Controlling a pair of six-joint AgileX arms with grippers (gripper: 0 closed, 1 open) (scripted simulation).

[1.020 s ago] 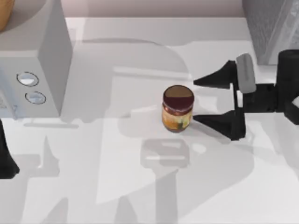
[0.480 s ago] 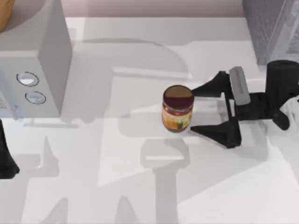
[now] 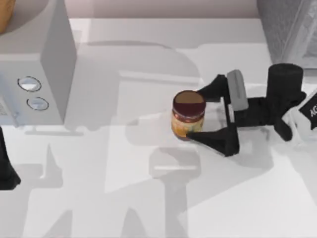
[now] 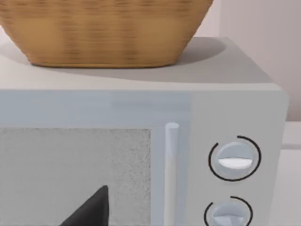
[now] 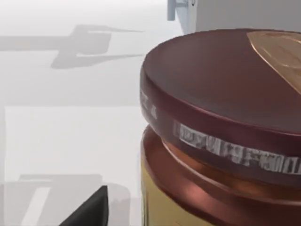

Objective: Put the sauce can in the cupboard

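The sauce can (image 3: pixel 188 115), a small jar with a maroon lid and an orange-yellow label, stands upright in the middle of the table. My right gripper (image 3: pixel 196 114) reaches in from the right and is open, one finger on each side of the can, close to it. In the right wrist view the can's lid and upper label (image 5: pixel 221 117) loom very near, with one dark fingertip (image 5: pixel 89 209) low in the picture. The cupboard (image 3: pixel 285 25), dark grey and speckled, stands at the far right corner. My left arm (image 3: pixel 6 168) is parked at the left edge.
A smooth light-grey box with two round dials (image 3: pixel 34 59) stands at the back left, a woven basket (image 4: pixel 103 33) on top of it. The left wrist view faces this box's front (image 4: pixel 235 160). Bare white tabletop (image 3: pixel 148 198) lies toward the front.
My right gripper has moved left toward the can, staying open. Its fingers now flank the jar instead of standing off to its right. The can and left arm have not moved.
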